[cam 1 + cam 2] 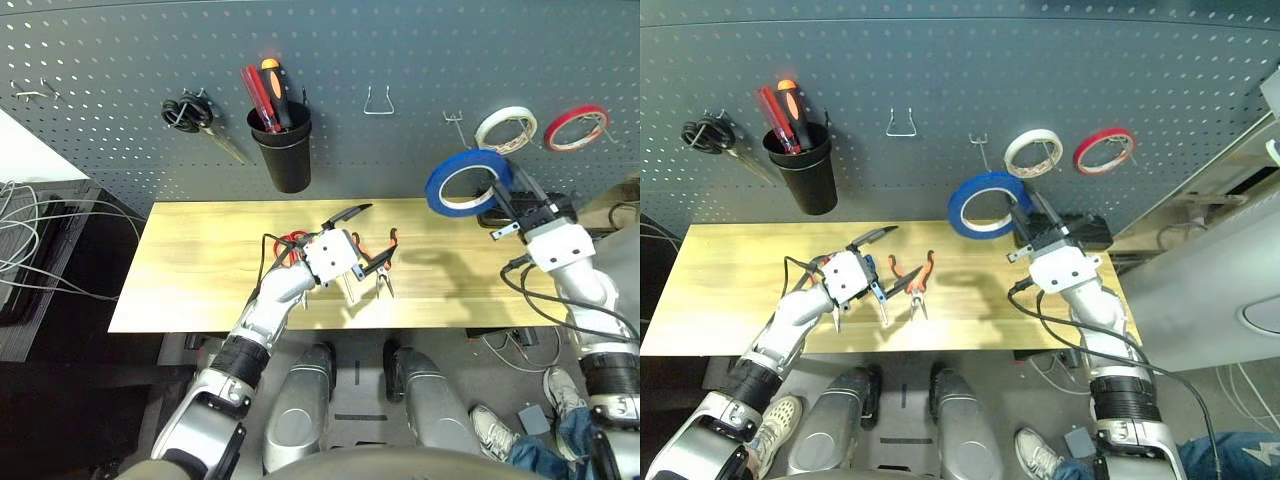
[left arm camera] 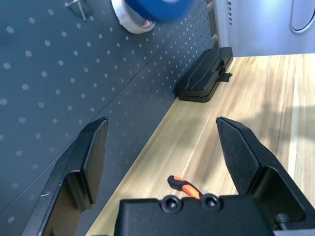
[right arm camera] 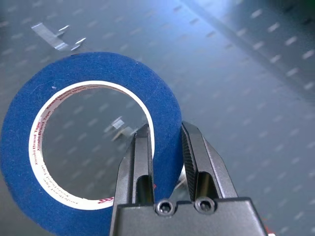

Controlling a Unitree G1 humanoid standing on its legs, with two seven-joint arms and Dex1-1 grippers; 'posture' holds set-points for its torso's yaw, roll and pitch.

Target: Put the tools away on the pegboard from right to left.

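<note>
Right tool (image 3: 165,142): we record it clamped on the wall of the blue tape ring (image 1: 467,183), one finger inside the ring and one outside, lifted off the counter (image 1: 200,265) and held up before the pegboard (image 1: 400,50), just below the white tape ring (image 1: 506,128) and red tape ring (image 1: 576,126) that hang on hooks. The ring's white core carries red printed lettering; we cannot read it with certainty.

Left tool (image 2: 165,147): fingers spread wide, holding nothing, well above the middle of the counter.

Orange-and-black-handled pliers (image 1: 916,283): lying on the counter just beside the left tool. Red-handled scissors (image 1: 290,243): on the counter, partly behind the left tool.

On the pegboard we list black-handled scissors (image 1: 195,115) on a hook, a black cup (image 1: 283,148) holding red- and orange-handled tools, and an empty wire hook (image 1: 377,102). A black case (image 2: 203,76) sits where counter meets board.
</note>
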